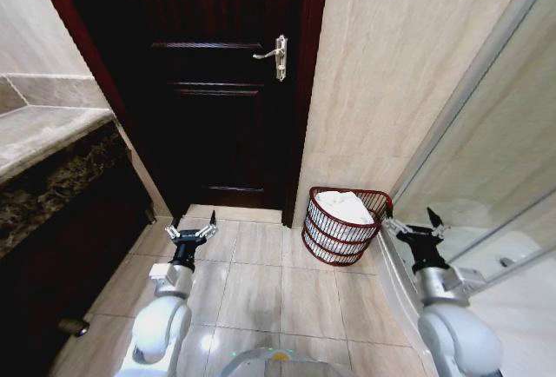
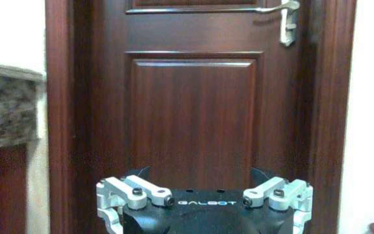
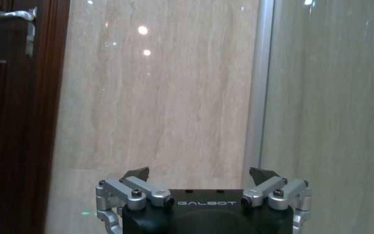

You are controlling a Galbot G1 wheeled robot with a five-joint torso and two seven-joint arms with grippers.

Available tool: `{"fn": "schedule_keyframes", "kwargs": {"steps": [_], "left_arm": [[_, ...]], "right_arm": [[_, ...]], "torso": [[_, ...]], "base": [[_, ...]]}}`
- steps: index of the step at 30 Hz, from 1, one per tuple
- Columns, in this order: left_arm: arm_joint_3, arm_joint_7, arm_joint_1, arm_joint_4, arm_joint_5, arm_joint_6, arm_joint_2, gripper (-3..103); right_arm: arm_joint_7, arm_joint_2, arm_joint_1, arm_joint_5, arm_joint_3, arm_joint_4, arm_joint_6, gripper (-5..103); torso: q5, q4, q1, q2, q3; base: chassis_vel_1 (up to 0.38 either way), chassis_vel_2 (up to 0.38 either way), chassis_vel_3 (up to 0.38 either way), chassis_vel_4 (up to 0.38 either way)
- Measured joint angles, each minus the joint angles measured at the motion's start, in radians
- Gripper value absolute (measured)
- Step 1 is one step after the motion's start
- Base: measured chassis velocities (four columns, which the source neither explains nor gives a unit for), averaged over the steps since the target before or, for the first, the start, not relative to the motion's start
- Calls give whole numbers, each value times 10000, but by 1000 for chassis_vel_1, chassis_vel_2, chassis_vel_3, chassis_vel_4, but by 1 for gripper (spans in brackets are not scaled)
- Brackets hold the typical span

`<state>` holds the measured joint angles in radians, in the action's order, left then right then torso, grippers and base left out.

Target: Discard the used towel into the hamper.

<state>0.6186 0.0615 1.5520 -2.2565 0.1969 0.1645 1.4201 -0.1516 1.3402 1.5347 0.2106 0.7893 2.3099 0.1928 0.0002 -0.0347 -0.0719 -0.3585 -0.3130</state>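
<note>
Since the towel (image 1: 343, 207) already lay in the hamper (image 1: 339, 240), both the left end effector (image 1: 191, 234) and right end effector (image 1: 415, 229), spread open and empty, best held clear of the rim

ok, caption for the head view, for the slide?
Both grippers, left and right, held open and empty; white towel already lies in the hamper beside the dark door.

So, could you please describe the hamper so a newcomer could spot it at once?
Find the dark wooden door; right of its frame, the hamper stands on the tiled floor against the beige wall. It is a round reddish-brown wire basket with a white towel inside.
</note>
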Motion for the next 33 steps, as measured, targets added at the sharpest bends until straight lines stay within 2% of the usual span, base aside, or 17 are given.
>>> {"fn": "schedule_keyframes", "kwargs": {"steps": [3, 6, 7, 8, 12, 14, 23, 26, 33], "left_arm": [[-106, -115, -177, -36, 272, 239, -280, 100], [-100, -121, -215, -23, 170, 211, -338, 100], [-92, -69, -184, -48, 64, 168, -317, 100], [-92, -69, -184, -48, 64, 168, -317, 100], [-53, 213, -143, -135, -609, -238, -94, 100], [-62, 259, -153, -206, -704, -349, -60, 100], [10, 407, 5, -296, -878, -775, 58, 100], [130, 424, -5, -10, -1145, -1119, -16, 100], [144, 449, 20, 529, -1142, -1329, 22, 100]], "right_arm": [[112, -19, 42, 24, 233, 72, 96, 100], [266, -110, 330, 693, 545, 390, 388, 100], [444, -164, 607, 1215, 768, 606, 624, 100], [444, -164, 607, 1215, 768, 606, 624, 100], [866, -144, 1267, 2088, 1056, 846, 718, 100], [896, -45, 1333, 2116, 1011, 836, 690, 100], [910, 714, 1515, 1279, 284, 1133, 445, 100], [908, 1025, 1743, 865, -159, 1290, 282, 100], [1060, 1225, 1832, 404, -364, 1073, -185, 100]], "torso": [[-1, 1, -57, -167, -110], [-4, 2, -90, -279, -187], [-4, 2, -114, -350, -235], [-4, 2, -114, -350, -235], [-3, 2, -193, -545, -347], [-2, 2, -225, -624, -394], [-4, 2, -360, -951, -588], [-5, 1, -421, -1136, -711], [-3, 2, -520, -1381, -858]], "base": [[0, 0, 0, 0], [0, 0, 0, 0], [0, 0, 0, 0], [0, 0, 0, 0], [0, 0, 0, 0], [0, 0, 0, 0], [0, 0, 0, 0], [0, 0, 0, 0], [0, 0, 0, 0]]}}
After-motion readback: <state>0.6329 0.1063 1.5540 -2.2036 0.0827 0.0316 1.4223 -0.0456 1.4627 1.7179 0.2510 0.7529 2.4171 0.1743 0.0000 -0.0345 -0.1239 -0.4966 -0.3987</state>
